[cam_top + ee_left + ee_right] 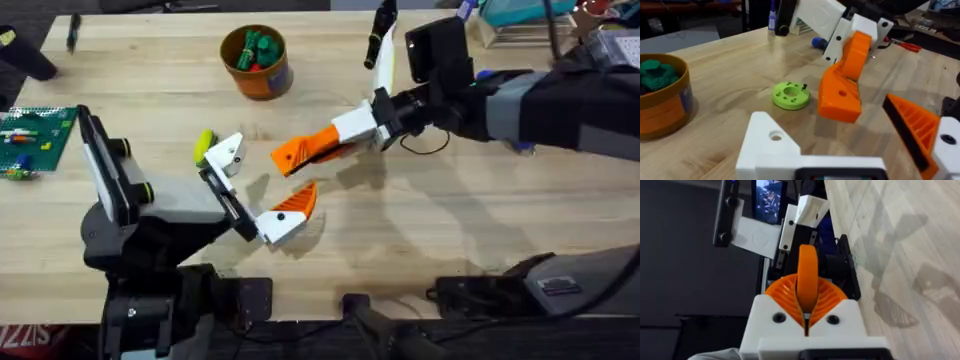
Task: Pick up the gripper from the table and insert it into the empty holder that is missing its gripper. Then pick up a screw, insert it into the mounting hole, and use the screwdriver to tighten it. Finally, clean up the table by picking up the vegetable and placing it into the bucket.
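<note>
Pale wooden desk (450,230) lies bare and open across its right half and along the near edge; the far corners are crowded with clutter that is cut off.

The right arm (560,100) reaches in from the right edge, its upper body out of view. The right pincer (325,142) is pressed together on the orange fingertip (288,157), which hangs off the desk, near the left pincer's orange pad (912,125) but apart from it.

The left pincer (262,180) stands spread over mid-desk, one side padded, the other the bare white holder (230,152) with its small dark hole.

The orange bucket (257,62) sits well back, near the far edge, holding green and red toy pieces, with free wood all round it.

A lime-green disc (791,95) lies flat on the desk between the holder and the held fingertip, touching neither.

A yellow-green shape (204,143) pokes out just beside the holder, too covered to name. A blue cylinder (817,42) shows one end behind the right pincer.
</note>
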